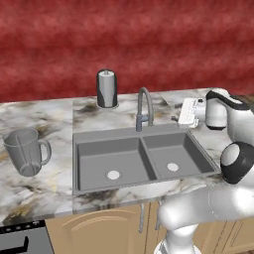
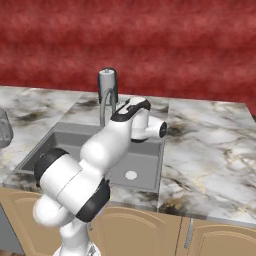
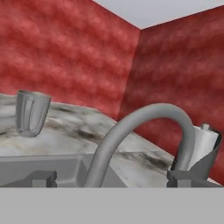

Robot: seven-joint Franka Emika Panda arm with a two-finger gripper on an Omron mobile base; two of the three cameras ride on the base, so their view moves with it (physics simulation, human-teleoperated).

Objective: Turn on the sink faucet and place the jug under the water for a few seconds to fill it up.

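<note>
Faucet [image 2: 104, 102] base and lever hidden behind the arm in right base view. Jug [image 2: 3, 129] cut off by left edge there. Gripper [image 3: 112, 178] tips barely visible; jaw gap unclear.

Dark grey sink [image 1: 94, 171], grey metal faucet [image 1: 144, 106], translucent, seemingly greyish jug [image 1: 25, 151], veined marble counter [image 1: 39, 119], mottled red wall [image 1: 124, 39]

2 base cameras look down over the sink [image 1: 144, 154] from left and right; the hand camera sits close to the right of the faucet [image 3: 144, 131].
</note>
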